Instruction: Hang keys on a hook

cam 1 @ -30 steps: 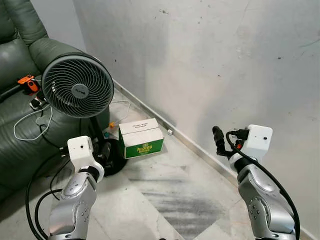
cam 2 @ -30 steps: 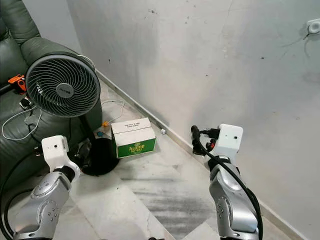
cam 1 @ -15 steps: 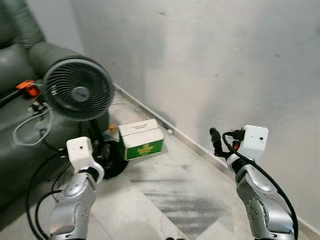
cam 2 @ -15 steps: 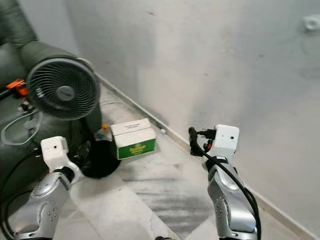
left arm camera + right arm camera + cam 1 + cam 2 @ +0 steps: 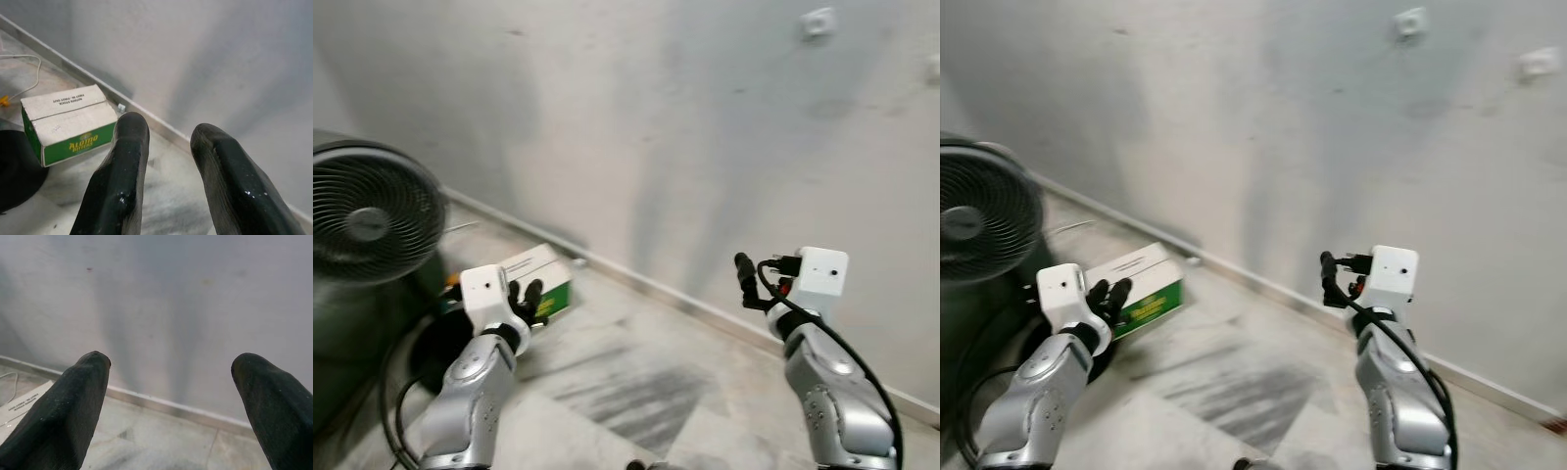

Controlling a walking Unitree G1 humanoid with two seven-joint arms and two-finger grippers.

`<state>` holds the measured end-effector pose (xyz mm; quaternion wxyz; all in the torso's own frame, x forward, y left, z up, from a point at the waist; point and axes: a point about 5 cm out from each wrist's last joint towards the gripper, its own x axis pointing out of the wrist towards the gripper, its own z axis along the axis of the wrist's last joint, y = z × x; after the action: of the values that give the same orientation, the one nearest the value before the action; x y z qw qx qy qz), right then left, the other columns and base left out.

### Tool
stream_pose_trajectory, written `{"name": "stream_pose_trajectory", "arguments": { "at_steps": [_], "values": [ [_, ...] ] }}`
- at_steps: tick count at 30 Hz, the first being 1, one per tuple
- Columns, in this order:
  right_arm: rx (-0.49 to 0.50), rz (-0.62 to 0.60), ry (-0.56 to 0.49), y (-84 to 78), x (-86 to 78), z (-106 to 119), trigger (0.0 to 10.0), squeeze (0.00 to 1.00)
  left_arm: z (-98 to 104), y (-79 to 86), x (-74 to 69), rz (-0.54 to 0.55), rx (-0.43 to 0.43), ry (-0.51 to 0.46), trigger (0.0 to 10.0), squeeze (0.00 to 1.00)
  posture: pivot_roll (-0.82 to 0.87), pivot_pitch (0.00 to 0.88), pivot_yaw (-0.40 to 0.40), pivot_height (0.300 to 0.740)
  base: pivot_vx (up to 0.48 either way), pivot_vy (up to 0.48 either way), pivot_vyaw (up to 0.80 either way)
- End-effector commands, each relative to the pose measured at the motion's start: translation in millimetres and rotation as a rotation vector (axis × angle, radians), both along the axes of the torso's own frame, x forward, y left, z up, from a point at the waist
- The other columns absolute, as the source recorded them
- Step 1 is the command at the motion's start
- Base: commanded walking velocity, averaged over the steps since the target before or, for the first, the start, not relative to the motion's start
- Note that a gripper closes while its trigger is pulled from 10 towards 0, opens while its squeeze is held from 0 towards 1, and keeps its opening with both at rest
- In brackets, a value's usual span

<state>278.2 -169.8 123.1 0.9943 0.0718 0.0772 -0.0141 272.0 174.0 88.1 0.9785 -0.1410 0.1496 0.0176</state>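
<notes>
Hooks, or what look like them through the blur, are two small white bits [image 5: 1410,22] [image 5: 1536,62] high on the wall [image 5: 1263,127], up by its top edge and well above both of your claws. Down on the floor [image 5: 636,382] at the wall's bottom edge you have one green and white box [image 5: 68,125], just beside the black foot [image 5: 12,166] of one round fan [image 5: 367,220]. Your left gripper [image 5: 168,132] has its fingers a little apart near the box, your right gripper [image 5: 171,367] has its fingers wide apart facing the bare wall, and your left wrist view adds a thin white cord [image 5: 24,56] by the box.
</notes>
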Motion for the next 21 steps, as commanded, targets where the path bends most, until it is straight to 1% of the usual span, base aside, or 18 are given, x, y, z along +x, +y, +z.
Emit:
{"name": "stream_pose_trajectory", "arguments": {
  "at_steps": [1, 5, 16, 21],
  "values": [
    [-0.007, -0.011, 0.003, -2.5, 0.5, 0.9, 10.0, 0.0, -0.7, -2.8, 0.5, -0.007, -0.003, 0.011, 10.0, 0.0, -0.05, 0.114, -0.03, 0.74, 0.0, 0.0, -0.8],
    [0.004, -0.021, 0.01, -3.2, 0.5, -0.4, 10.0, 0.0, 0.3, -2.6, 1.9, -0.006, -0.004, 0.009, 10.0, 0.0, -0.05, 0.115, -0.029, 0.74, 0.0, 0.0, -0.8],
    [-0.005, -0.015, 0.005, -3.0, 2.7, -0.1, 10.0, 0.0, 1.5, -0.9, 2.8, 0.002, 0.012, -0.008, 10.0, 0.0, -0.04, 0.112, -0.03, 0.74, 0.0, 0.0, -0.8],
    [-0.006, -0.013, 0.005, -2.2, 2.9, -0.6, 10.0, 0.0, 1.2, -1.2, 3.2, -0.008, -0.002, -0.002, 10.0, 0.0, -0.04, 0.107, -0.028, 0.74, 0.0, 0.0, -0.8]
  ]
}}
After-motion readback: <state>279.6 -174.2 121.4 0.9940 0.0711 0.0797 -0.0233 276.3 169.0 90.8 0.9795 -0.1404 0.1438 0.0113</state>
